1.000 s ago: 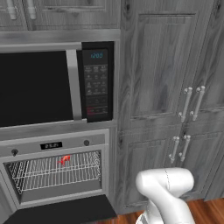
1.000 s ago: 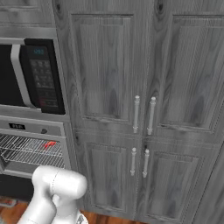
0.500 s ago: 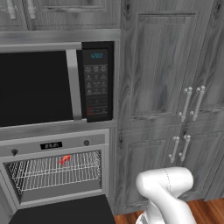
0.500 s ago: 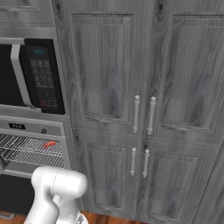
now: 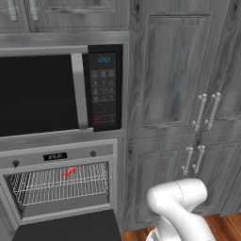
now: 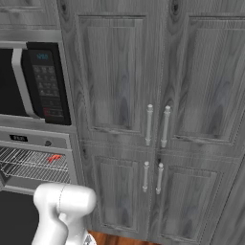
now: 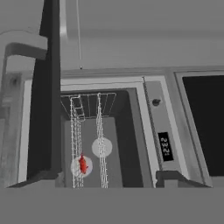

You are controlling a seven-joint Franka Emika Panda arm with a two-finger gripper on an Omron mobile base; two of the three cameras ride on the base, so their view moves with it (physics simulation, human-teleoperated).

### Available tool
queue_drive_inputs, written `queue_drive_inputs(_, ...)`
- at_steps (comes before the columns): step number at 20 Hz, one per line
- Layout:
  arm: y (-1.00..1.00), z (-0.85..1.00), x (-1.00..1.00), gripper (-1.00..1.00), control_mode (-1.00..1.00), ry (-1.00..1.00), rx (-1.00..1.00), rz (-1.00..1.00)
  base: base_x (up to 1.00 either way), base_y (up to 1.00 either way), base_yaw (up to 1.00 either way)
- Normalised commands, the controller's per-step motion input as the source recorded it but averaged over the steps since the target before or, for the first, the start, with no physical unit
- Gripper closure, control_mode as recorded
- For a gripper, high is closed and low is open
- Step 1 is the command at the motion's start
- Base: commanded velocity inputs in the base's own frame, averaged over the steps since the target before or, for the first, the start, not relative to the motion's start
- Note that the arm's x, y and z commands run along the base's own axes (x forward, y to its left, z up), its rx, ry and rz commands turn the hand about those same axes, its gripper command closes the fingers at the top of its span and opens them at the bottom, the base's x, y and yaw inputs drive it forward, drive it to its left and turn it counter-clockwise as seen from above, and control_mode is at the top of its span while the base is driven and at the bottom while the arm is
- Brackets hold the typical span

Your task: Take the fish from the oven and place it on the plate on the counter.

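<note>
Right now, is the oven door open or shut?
Open: the oven door hangs down, baring the wire racks with the fish on one.

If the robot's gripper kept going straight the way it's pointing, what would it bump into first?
Probably the wire rack inside the open oven. In the hand view the gripper points into the oven cavity, fingertips apart, with the fish a little off to one side. Depth is hard to judge.

The oven [image 5: 61, 183] display [image 7: 163, 146] shows digits too blurred to read surely.
</note>
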Motion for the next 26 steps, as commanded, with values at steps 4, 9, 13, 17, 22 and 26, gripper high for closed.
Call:
queue_drive_inputs(4,-0.21,0.94,-0.91,-1.00,-1.00,-0.29,0.18,0.00,0.00,0.00,0.00)
queue_drive_inputs(9,-0.29,1.00,-0.60,-1.00,-1.00,-0.23,0.22,-0.04,0.00,0.00,0.00)
queue_drive_inputs(13,-0.39,1.00,-0.17,-1.00,-1.00,-0.08,0.24,-0.07,0.00,0.00,0.00)
queue_drive_inputs(17,-0.45,0.98,0.04,-1.00,-1.00,-0.02,0.23,-0.07,0.00,0.00,0.00)
queue_drive_inputs(22,-0.14,0.84,0.39,-1.00,-1.00,0.15,0.07,-0.01,0.00,0.00,0.00)
queue_drive_inputs(26,0.00,0.70,0.27,-1.00,-1.00,0.32,0.00,0.02,0.00,0.00,0.00)
